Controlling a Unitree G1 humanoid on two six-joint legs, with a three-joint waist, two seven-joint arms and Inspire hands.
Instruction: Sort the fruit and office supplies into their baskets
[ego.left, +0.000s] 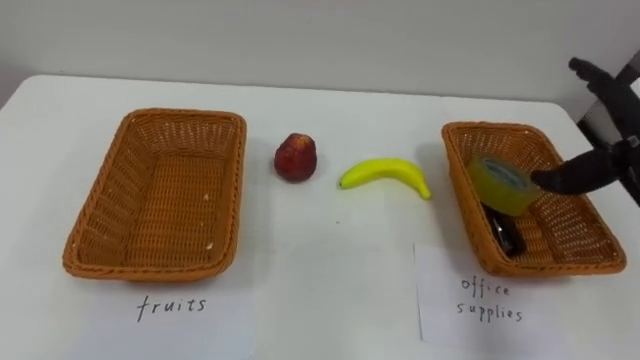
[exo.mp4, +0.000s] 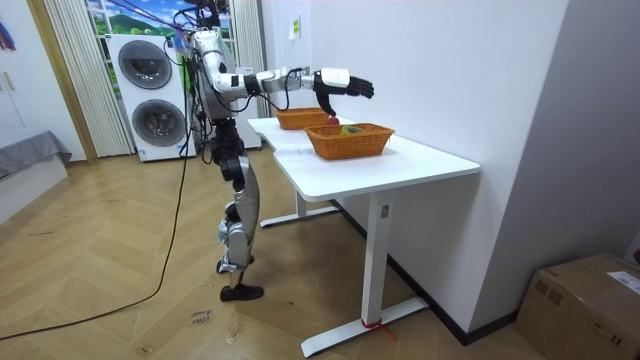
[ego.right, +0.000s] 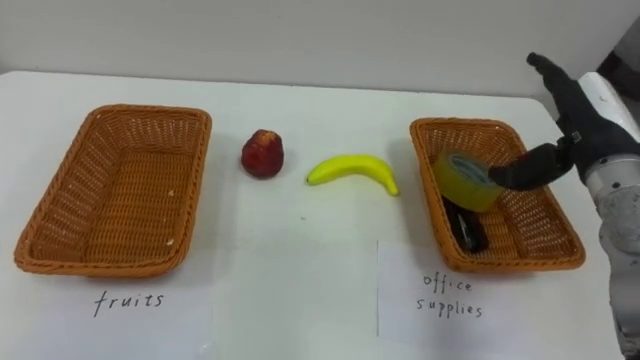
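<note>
- Sitting on the white table (ego.left: 330, 290) are two wicker baskets, well apart. The left basket (ego.left: 90, 255) is lying empty, and the right basket (ego.left: 565, 270) is already holding office stuff.
- The right hand (ego.left: 580, 172) is hovering over the right basket's far side. Its fingers are stretching straight and its thumb is reaching toward the tape, not clamping on anything.
- The banana (ego.left: 385, 174) is lying on the table between the baskets, nearer the right one. I'm guessing it's the next pick, needing a carry across to the left basket.
- The tape roll (ego.left: 500, 183) is leaning tilted inside the right basket, at the thumb tip. I'm reading this as the drop-off finishing.
- The red fruit (ego.left: 297, 157) is waiting just beside the left basket.
- A small dark item (ego.left: 507, 235) is lying under the tape.
</note>
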